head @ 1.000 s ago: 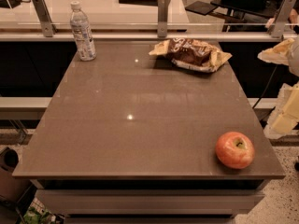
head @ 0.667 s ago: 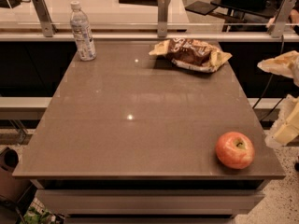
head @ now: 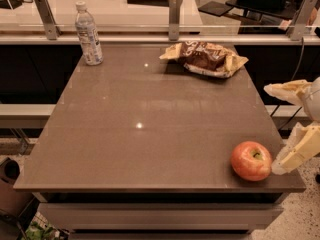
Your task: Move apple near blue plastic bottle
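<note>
The single camera view looks down at a slant on a brown, glossy table (head: 150, 134) with small spots of reflected light on its top. The apple (head: 251, 160), round and red-orange with a yellowish patch around its stem dimple, sits at the near right corner of the table, close to the front edge. The blue plastic bottle (head: 88, 34), a slim clear bottle with a white cap and a pale label, stands upright at the far left corner, well apart from the apple and diagonally across the table from it. A crumpled brown and yellow snack bag (head: 205, 58) lies at the far edge, right of centre. The gripper (head: 270, 129) comes in from the right edge of the picture at the table's right side. Its two pale fingers are spread wide: one is higher, above the table's right edge, and the other (head: 295, 151) is lower, with its tip just beside the apple's right side. Whether that tip touches the apple cannot be told. Nothing is held between the fingers. Behind the table runs a low glass barrier held by metal posts (head: 174, 18).
</note>
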